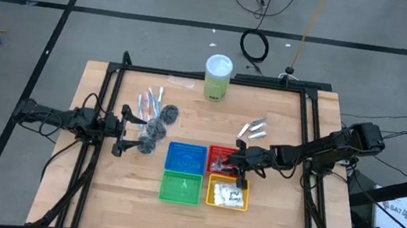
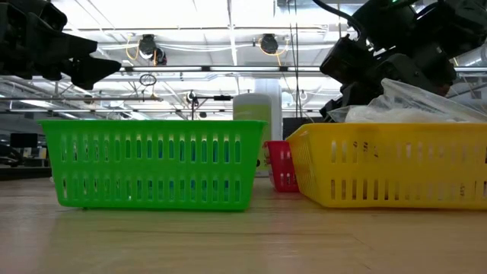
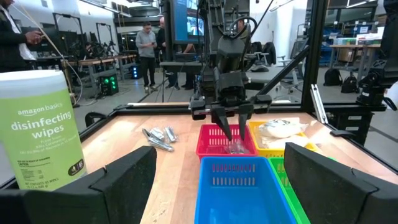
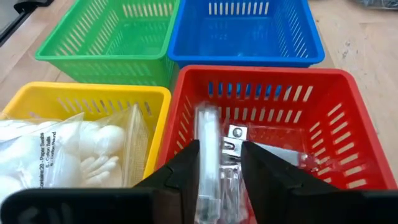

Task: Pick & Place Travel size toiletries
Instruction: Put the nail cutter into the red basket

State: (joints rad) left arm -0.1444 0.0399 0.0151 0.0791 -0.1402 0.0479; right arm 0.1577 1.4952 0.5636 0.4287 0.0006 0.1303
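Right gripper [image 4: 219,163] jaws part-open astride a foil tube [image 4: 207,149] over the red basket [image 4: 348,93]; left jaws wide open.

Left wrist view, left of frame: green cylinder [image 3: 42,127] label reads "amazon basics", "disinfecting wipes". Right wrist view, lower left: clear bag [image 4: 68,155] in yellow basket [image 4: 37,102] carries small print, roughly "Cotton Balls"; remainder illegible.

We are in a robotics lab or workshop: beyond the wooden table [image 3: 180,134] stand people [image 3: 148,53] among workbenches and metal frames, strip lights [image 2: 190,34] run overhead above it, and cables [image 1: 256,46] coil on the grey floor just behind it.
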